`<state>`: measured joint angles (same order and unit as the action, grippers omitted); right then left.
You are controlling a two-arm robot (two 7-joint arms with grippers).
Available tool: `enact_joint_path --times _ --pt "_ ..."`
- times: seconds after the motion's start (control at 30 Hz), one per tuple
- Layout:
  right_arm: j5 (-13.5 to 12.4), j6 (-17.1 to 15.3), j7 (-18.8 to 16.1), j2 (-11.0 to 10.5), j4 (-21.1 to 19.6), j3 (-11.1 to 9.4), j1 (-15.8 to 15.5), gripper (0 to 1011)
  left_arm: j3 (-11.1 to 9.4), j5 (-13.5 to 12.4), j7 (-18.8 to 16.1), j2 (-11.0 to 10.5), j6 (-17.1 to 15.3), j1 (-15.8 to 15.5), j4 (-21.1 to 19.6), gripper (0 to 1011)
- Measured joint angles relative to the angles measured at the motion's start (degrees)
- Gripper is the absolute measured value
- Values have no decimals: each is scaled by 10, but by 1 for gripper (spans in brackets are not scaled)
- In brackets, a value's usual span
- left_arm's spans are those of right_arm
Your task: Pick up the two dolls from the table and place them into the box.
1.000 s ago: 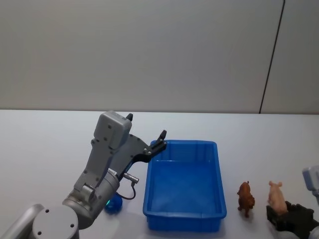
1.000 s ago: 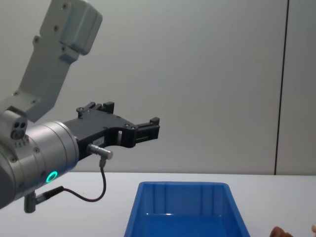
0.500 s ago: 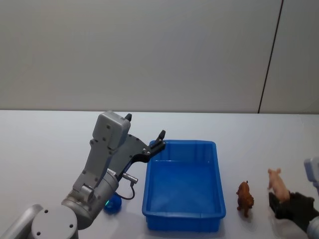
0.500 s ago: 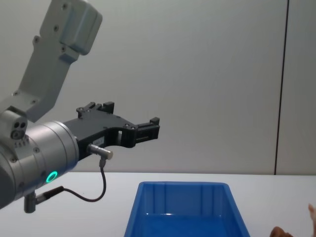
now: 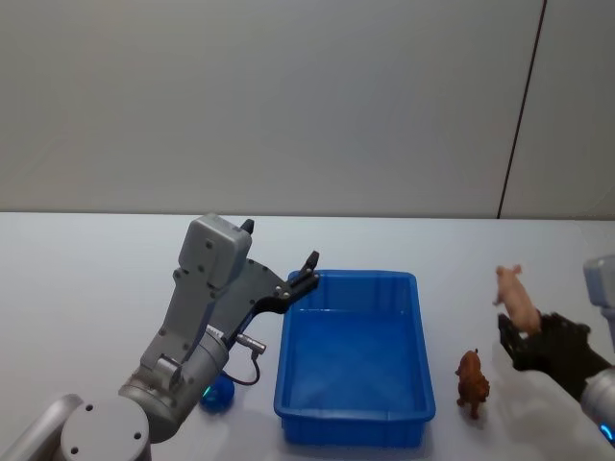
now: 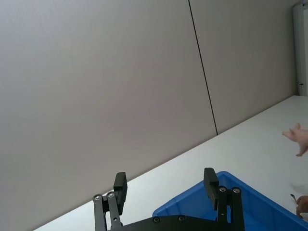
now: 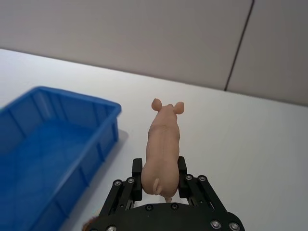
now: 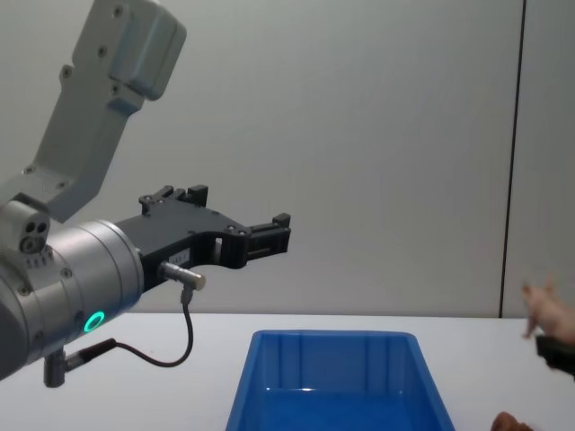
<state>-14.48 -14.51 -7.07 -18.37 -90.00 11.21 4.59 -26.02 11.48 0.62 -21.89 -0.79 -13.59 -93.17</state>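
My right gripper (image 5: 519, 338) is shut on the peach-pink doll (image 5: 515, 298), a small pig, and holds it in the air to the right of the blue box (image 5: 354, 355). In the right wrist view the pink doll (image 7: 162, 149) sits between the fingers (image 7: 137, 179), snout pointing away, with the box (image 7: 43, 154) off to one side. The reddish-brown doll (image 5: 472, 380) stands on the white table (image 5: 86, 279) just right of the box. My left gripper (image 5: 281, 261) hangs open and empty above the box's far left corner.
A small blue object (image 5: 219, 394) lies on the table left of the box, under my left arm. A grey wall with a dark vertical seam (image 5: 519, 115) rises behind the table. Bare tabletop spreads behind and to the left of the box.
My right gripper has lifted the pink doll off the table and carried it up and slightly towards the box. The brown doll and the left arm have stayed put.
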Motion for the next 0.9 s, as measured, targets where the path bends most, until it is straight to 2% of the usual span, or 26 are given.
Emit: enact_joint_path --times 0.37,0.7,0.83,0.9 --pt "16 8 -62 14 -11 14 27 381 0 0 0 0 0 0 0 1004" --pt "44 -9 -118 43 1 46 48 380 0 0 0 0 0 0 0 1004" --pt "53 -15 -129 51 8 56 52 384 0 0 0 0 0 0 0 1004" --pt "56 -17 -132 54 11 60 53 422 0 0 0 0 0 0 0 1004"
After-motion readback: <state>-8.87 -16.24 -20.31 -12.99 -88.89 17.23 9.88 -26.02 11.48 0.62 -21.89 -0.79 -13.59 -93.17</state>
